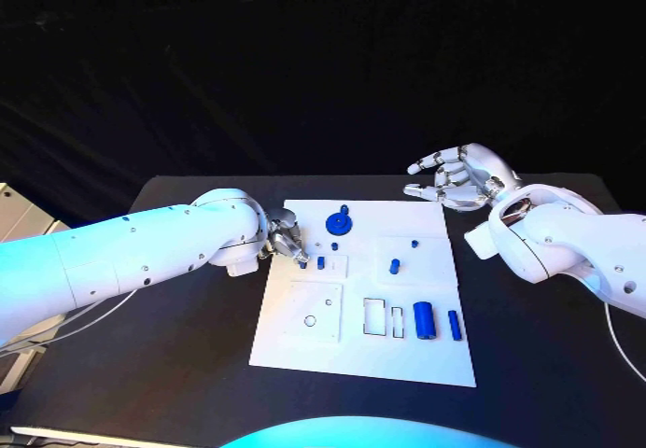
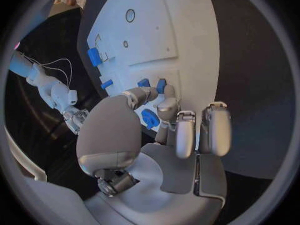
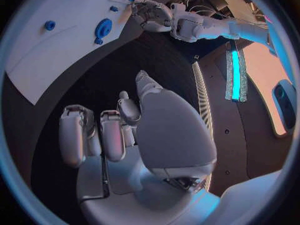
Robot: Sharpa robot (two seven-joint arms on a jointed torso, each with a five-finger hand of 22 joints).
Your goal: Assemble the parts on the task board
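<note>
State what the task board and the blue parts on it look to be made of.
Task board: likely matte white plastic or painted sheet; flat, even, with clean-cut recesses. Blue cylinder: probably smooth plastic, showing a soft highlight. Blue round part: same uniform colour, likely moulded or printed plastic.

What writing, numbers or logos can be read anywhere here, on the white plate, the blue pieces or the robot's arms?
None: no readable text in any view.
The task board bears cut-outs and holes, no lettering.
The blue parts, such as the round part and the cylinder, are plain.
The left hand and right hand show no label or number.
</note>
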